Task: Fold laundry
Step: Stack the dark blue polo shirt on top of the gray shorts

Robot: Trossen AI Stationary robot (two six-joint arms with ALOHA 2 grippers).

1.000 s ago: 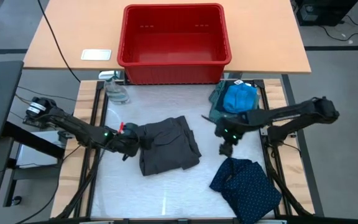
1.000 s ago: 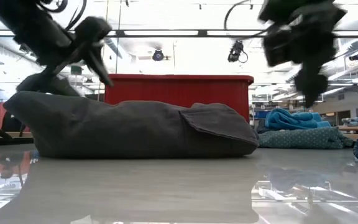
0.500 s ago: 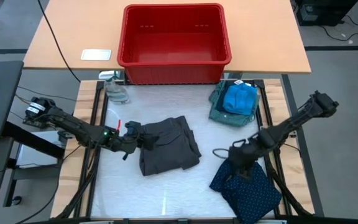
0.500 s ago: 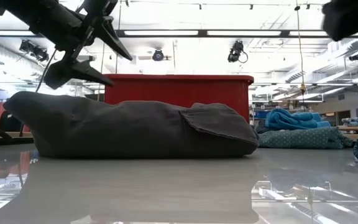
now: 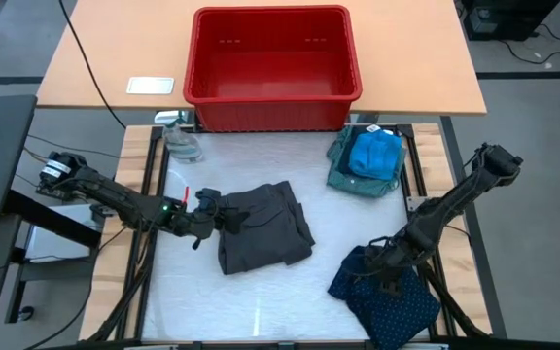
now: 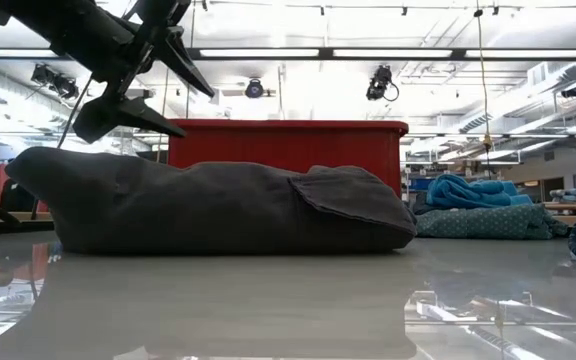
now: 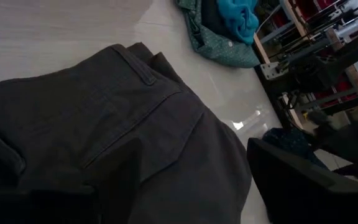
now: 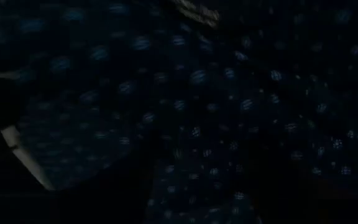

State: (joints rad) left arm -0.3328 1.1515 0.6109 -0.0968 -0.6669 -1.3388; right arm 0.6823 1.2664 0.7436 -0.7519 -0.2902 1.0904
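Note:
A large charcoal-grey garment [image 5: 265, 228] lies folded in the middle of the table [image 5: 261, 311]. In the low view it is a low mound [image 6: 218, 205]. My left gripper [image 5: 224, 212] hovers open just above the garment's left end [image 6: 196, 115], touching nothing. A navy dotted piece [image 5: 397, 306] lies crumpled at the near right. My right gripper [image 5: 389, 277] is low over its far part, and dotted cloth [image 8: 197, 93] fills the right wrist view. A bright blue garment [image 5: 372, 151] rests on a grey-green shirt [image 5: 343, 175] at the far right.
A red plastic bin [image 5: 272, 58] stands on the wooden desk beyond the table's far edge, with a white card [image 5: 151, 86] to its left. A small pale object [image 5: 181, 141] sits at the table's far left corner. Bare tabletop lies near and left of the charcoal garment.
My right gripper has swung from beside the blue pile toward the table's near edge and slightly down. It now sits over the navy dotted piece and has left the low view. My left gripper has tipped upward above the charcoal garment's left end. The garments have not moved.

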